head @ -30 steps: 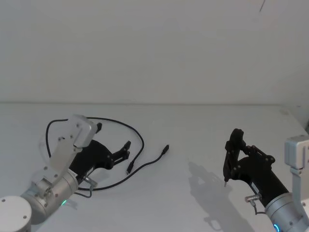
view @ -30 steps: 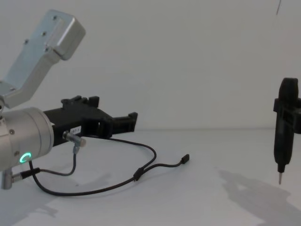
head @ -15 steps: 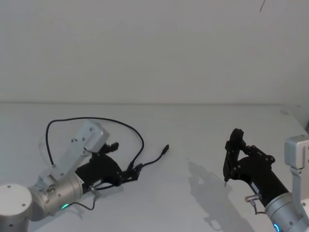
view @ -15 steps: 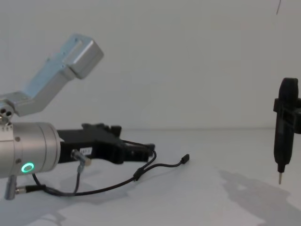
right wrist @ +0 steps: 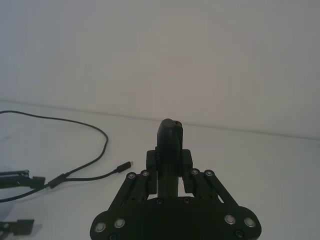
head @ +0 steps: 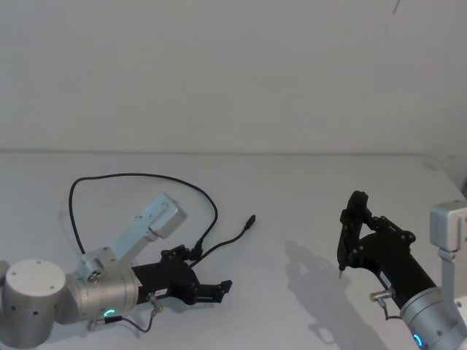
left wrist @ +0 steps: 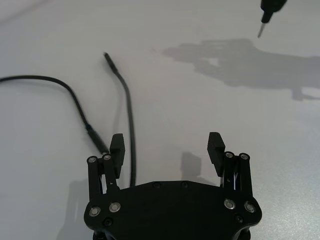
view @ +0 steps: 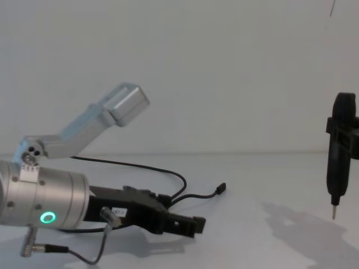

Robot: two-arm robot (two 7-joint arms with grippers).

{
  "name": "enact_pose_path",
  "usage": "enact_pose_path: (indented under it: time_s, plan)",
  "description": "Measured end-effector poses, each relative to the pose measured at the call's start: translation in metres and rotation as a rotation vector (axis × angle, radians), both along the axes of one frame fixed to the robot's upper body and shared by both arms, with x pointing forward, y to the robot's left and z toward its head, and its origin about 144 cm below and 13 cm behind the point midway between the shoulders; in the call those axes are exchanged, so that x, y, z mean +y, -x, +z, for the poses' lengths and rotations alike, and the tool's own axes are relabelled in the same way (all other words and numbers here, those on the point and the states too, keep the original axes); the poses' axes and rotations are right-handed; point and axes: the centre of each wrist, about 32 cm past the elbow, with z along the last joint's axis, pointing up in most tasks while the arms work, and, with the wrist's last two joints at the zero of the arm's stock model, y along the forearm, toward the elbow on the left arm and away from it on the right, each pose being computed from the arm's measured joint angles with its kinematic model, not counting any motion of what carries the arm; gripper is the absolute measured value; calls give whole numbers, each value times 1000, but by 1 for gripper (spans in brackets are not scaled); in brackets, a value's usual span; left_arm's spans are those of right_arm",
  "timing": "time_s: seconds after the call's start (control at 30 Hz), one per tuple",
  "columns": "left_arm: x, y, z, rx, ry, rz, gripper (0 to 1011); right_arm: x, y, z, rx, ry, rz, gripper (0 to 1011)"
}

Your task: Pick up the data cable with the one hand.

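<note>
The data cable is a thin black cord lying in a loop on the white table, with its small plug end pointing right. My left gripper hovers low over the table, open, at the cable's thicker junction. In the left wrist view the cable runs between the fingers of the left gripper, close to one fingertip. The chest view shows the left gripper near the table with the plug end beyond it. Nothing is gripped by the left gripper.
My right gripper is held level at the right, closed on an upright black tool, whose pointed tip is above the table; it also appears in the chest view. A short grey wire hangs from the left arm's wrist. A plain wall stands behind.
The left gripper has swung down and to the right, from above the cable loop to low over the table at the junction. It stayed open. The right arm has not moved.
</note>
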Motion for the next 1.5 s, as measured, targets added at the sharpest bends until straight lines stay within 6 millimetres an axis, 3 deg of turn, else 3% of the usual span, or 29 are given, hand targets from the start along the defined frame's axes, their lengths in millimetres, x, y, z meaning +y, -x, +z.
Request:
enact_pose_path:
  time_s: [0.47, 1.2, 1.5]
  plan:
    - [-9, -19, -7, 60, -17, -32, 1001, 0, 0, 0, 0, 0, 0, 279]
    - [-22, -30, -7, 10, -14, 17, 1001, 0, 0, 0, 0, 0, 0, 279]
    - [-28, -34, -8, -8, 10, 18, 796, 0, 0, 0, 0, 0, 0, 279]
